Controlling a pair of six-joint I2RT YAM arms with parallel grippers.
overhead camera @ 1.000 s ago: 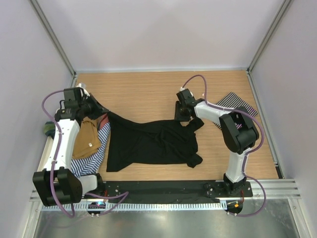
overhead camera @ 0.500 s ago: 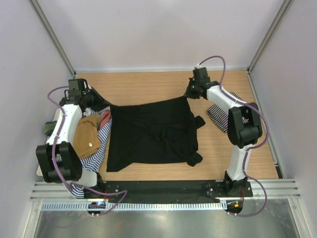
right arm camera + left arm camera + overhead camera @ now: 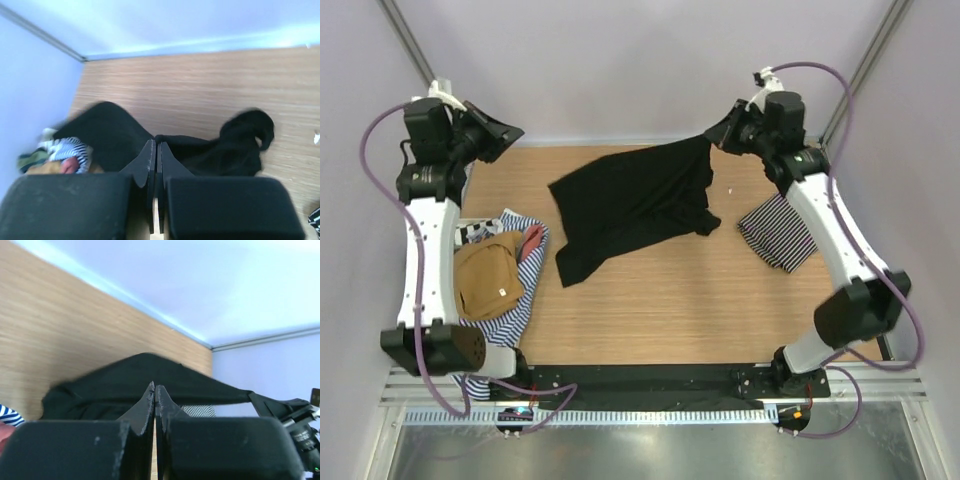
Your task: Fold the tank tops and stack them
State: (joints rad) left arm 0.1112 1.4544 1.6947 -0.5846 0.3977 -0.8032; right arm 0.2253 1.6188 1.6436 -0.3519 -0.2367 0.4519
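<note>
black tank top (image 3: 630,205) was limp, soft, one corner held up off wood-grain bench (image 3: 670,310), rest draped down | right fingers (image 3: 150,165) clamped on that corner | left fingers (image 3: 147,407) pressed together, up left of it, apart | fine-striped top (image 3: 778,232) lay flat to its right | tan top (image 3: 485,280) heaped on blue-striped top (image 3: 520,305) to its left

Under the right gripper (image 3: 715,133): black tank top (image 3: 630,200) hangs to the table (image 3: 720,300), barring the way down and leftward.
Nearward, beside its arm: striped tank top (image 3: 778,232).
Under the left gripper (image 3: 518,130): bare wood, passable.
Nearward of it: heap of tops (image 3: 500,275).
Between heap and striped tank top: open wood.
</note>
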